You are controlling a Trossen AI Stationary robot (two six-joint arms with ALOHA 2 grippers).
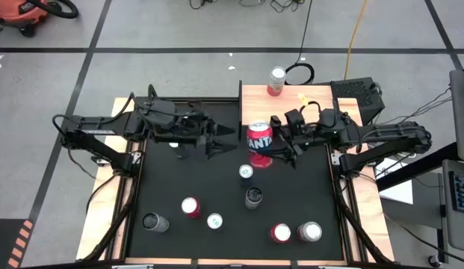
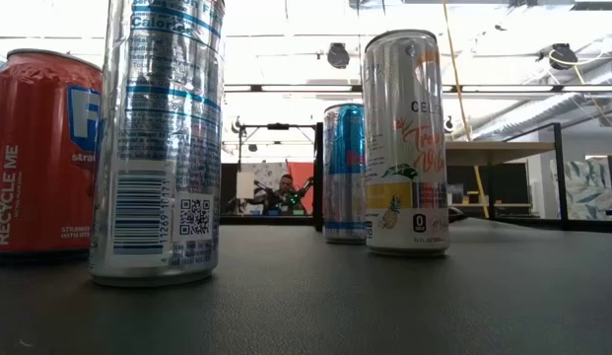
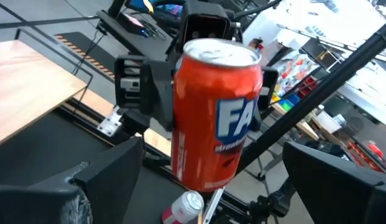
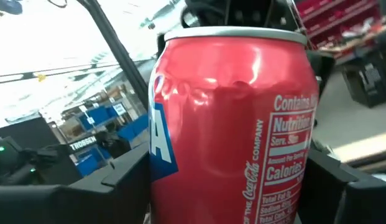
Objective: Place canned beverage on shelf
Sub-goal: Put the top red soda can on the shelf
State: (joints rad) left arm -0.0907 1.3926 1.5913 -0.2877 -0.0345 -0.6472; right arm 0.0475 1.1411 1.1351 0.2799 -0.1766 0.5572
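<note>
Near the middle of the black table (image 1: 179,179), just short of its far edge, the right gripper (image 1: 275,142) is clamped on the red can (image 1: 260,143), held clear of the mat and tilted; the left gripper (image 1: 224,139), fingers apart, waits just beside it on the far-left side; the shelf (image 1: 258,101) lies directly beyond, at the far edge, a slim can (image 1: 276,81) already on it; the right arm is better placed for the carry.

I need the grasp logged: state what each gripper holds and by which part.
The right gripper holds the red Fanta can by its side wall, tilted. The left gripper is open and holds nothing.
</note>
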